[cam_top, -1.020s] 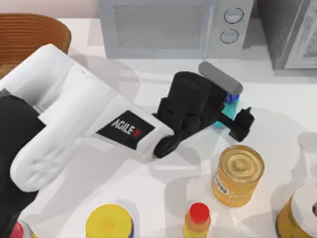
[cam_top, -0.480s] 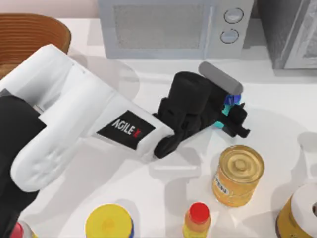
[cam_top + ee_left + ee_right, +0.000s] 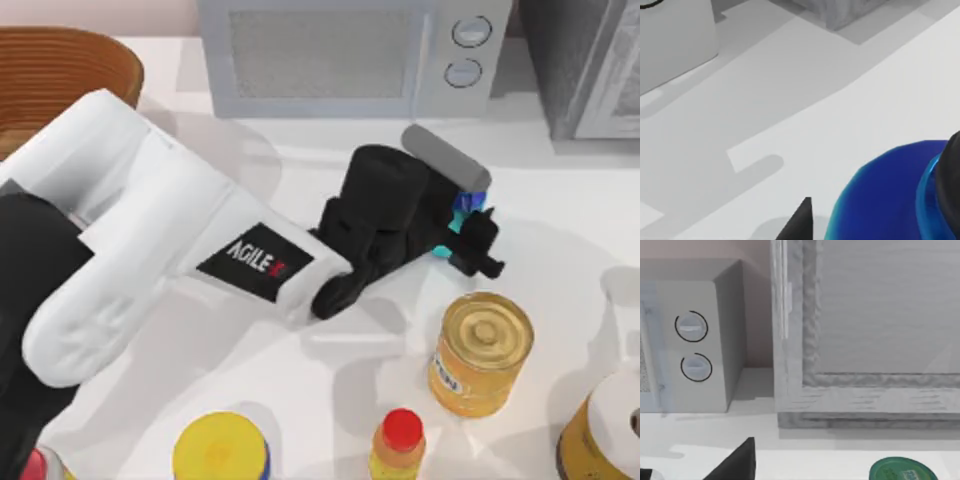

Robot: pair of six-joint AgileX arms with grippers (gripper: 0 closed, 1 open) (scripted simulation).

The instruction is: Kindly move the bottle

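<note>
Glossy, smooth plastic on the bottle (image 3: pixel 880 200), its blue shoulder catching a soft sheen, pinched in the left tool (image 3: pixel 470 232) with its matt black fingers (image 3: pixel 487 250). Just beside the bottle, the gold can (image 3: pixel 480 352) shines like polished metal on top. Under both, the surface (image 3: pixel 560 230) looks smooth, matt white.
</note>
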